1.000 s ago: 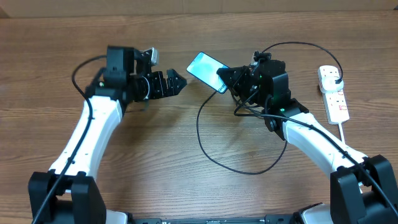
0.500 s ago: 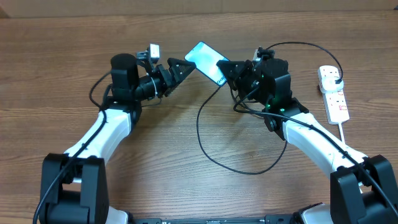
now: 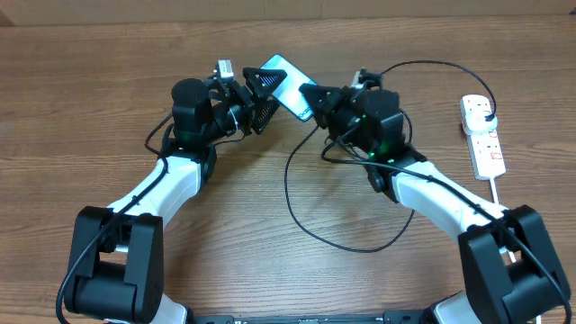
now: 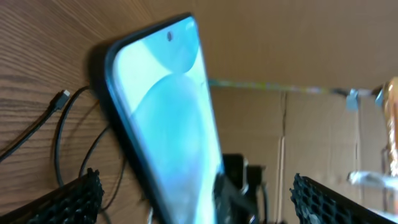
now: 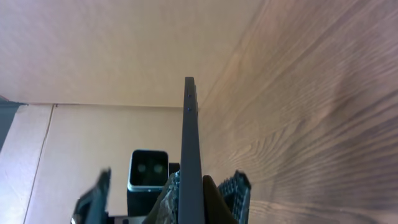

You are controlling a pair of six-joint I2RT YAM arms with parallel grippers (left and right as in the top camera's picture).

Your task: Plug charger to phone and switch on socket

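Right fingers (image 5: 233,186) clamp the phone (image 3: 292,90); left fingers (image 4: 68,199) straddle it, wide apart.

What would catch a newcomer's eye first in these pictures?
The phone, tilted up off the table at top centre, is pinched by the right gripper, with the open left gripper at its other end. Below, the black charger cable loops loose on the wood; the white socket lies near the right edge.

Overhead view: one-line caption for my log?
Right claw grips the phone while the open left claw brackets its other end; charger loops on the table, socket at right.
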